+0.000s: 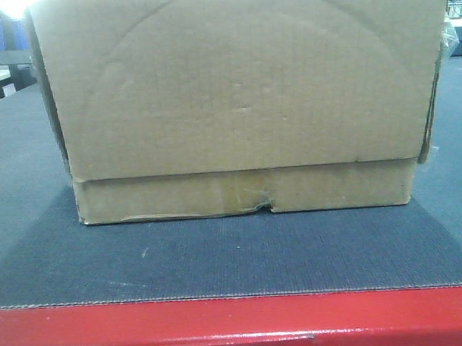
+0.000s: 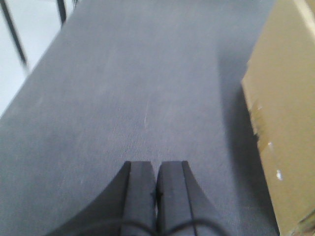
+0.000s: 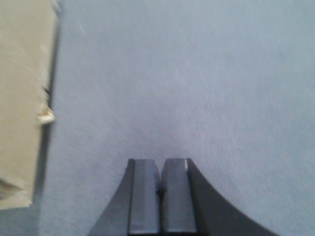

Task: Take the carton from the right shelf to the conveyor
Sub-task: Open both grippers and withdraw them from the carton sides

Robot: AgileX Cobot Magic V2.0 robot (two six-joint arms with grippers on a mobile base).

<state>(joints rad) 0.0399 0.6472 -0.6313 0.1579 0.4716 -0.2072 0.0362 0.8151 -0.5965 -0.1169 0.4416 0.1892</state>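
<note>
The brown carton (image 1: 240,97) rests on the dark grey conveyor belt (image 1: 219,257), its taped, torn bottom seam facing the front camera and a faint arc on its side. In the left wrist view the carton (image 2: 285,113) is off to the right of my left gripper (image 2: 156,164), which is shut with nothing between its fingers and hangs over bare belt (image 2: 138,88). In the right wrist view the carton (image 3: 22,98) lies to the left of my right gripper (image 3: 161,161), also shut and empty above the belt (image 3: 197,73). Neither gripper touches the carton. The right shelf is out of view.
The conveyor's glossy red frame edge (image 1: 236,321) runs along the bottom of the front view. Dark furniture legs (image 2: 15,34) stand on pale floor beyond the belt's left edge. Dim furniture (image 1: 3,71) shows at the far left behind the carton.
</note>
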